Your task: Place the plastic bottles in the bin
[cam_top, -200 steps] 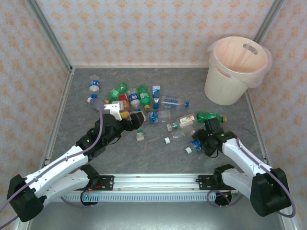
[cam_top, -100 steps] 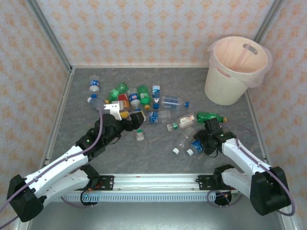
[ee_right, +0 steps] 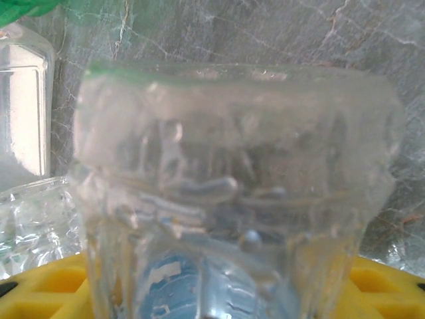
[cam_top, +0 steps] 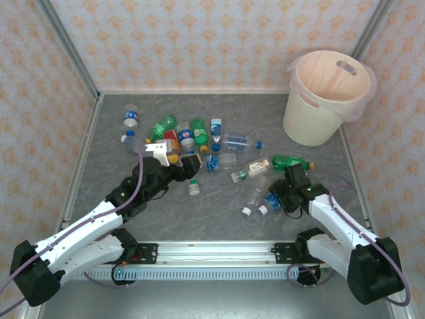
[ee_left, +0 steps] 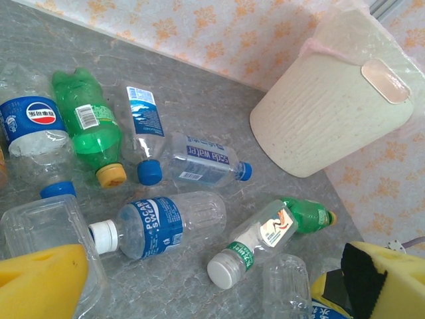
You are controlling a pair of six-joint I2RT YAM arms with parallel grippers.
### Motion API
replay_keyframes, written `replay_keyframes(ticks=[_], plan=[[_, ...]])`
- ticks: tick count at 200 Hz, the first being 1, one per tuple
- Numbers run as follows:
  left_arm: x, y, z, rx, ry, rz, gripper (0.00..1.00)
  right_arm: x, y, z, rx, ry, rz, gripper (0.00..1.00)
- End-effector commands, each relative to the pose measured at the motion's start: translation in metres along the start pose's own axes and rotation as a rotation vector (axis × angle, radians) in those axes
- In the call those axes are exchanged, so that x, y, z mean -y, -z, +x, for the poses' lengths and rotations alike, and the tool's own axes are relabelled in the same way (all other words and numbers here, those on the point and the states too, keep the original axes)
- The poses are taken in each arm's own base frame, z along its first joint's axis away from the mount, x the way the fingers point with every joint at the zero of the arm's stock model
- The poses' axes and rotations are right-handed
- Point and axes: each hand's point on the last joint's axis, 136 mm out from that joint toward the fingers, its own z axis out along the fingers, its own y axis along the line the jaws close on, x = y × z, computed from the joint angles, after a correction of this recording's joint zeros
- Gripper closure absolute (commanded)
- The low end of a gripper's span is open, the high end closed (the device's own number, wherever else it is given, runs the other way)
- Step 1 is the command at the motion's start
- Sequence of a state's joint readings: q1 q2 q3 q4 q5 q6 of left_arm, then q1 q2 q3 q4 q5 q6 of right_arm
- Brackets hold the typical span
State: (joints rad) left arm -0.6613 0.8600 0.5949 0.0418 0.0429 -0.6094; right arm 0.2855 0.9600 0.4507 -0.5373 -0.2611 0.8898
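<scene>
Several plastic bottles (cam_top: pixel 192 136) lie scattered mid-table, clear and green. My left gripper (cam_top: pixel 180 161) hangs open well above their near edge; in the left wrist view its yellow fingers (ee_left: pixel 43 282) flank a Pocari Sweat bottle (ee_left: pixel 159 222) and a white-capped clear bottle (ee_left: pixel 255 242). My right gripper (cam_top: pixel 279 198) is low on the table at the right, shut on a clear bottle with a blue label (cam_top: pixel 271 203). That bottle (ee_right: pixel 232 186) sits between the yellow pads (ee_right: pixel 385 292) of the right gripper (ee_right: pixel 219 292). The bin (cam_top: pixel 325 100) stands at the far right, and its ribbed wall (ee_left: pixel 319 113) appears in the left wrist view.
A green bottle (cam_top: pixel 290 161) lies just beyond my right gripper. Another clear bottle with a white cap (cam_top: pixel 254 198) lies left of it. Patterned walls close the table on three sides, and a metal rail (cam_top: pixel 212 249) runs along the near edge.
The right gripper's jaws have closed in on the blue-label bottle. A white-capped clear bottle by it slid right and nearer. The left arm has stayed put.
</scene>
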Motion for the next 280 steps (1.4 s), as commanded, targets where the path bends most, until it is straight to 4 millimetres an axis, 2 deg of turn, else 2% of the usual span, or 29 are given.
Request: replay_keyframes(ticks=[1,34,71,87,130,156,220,280], plan=[[0.011,0.003,-0.013,0.029,0.011,0.014,0.01,-0.004,0.012,-0.009,0.052,0.017,0.001,0.40],[0.012,0.004,-0.017,0.033,0.012,0.010,0.01,-0.017,0.031,-0.022,0.113,0.036,-0.033,0.40],[0.019,0.003,-0.023,0.031,0.004,0.010,0.01,-0.037,0.067,-0.048,0.250,0.079,-0.073,0.39],[0.022,0.002,-0.028,0.030,0.005,0.009,0.01,-0.041,0.075,-0.053,0.283,0.095,-0.083,0.39],[0.024,0.000,-0.030,0.019,0.013,-0.001,0.01,-0.017,0.054,-0.036,0.221,0.110,-0.049,0.39],[0.023,0.000,-0.030,0.023,0.021,-0.011,0.01,-0.009,0.051,-0.027,0.205,0.106,-0.073,0.39],[0.025,-0.002,-0.031,0.015,0.019,-0.018,0.01,-0.003,0.032,-0.012,0.142,0.082,-0.117,0.39],[0.024,-0.004,-0.032,0.011,0.008,-0.032,0.01,-0.006,0.025,-0.010,0.131,0.083,-0.138,0.40]])
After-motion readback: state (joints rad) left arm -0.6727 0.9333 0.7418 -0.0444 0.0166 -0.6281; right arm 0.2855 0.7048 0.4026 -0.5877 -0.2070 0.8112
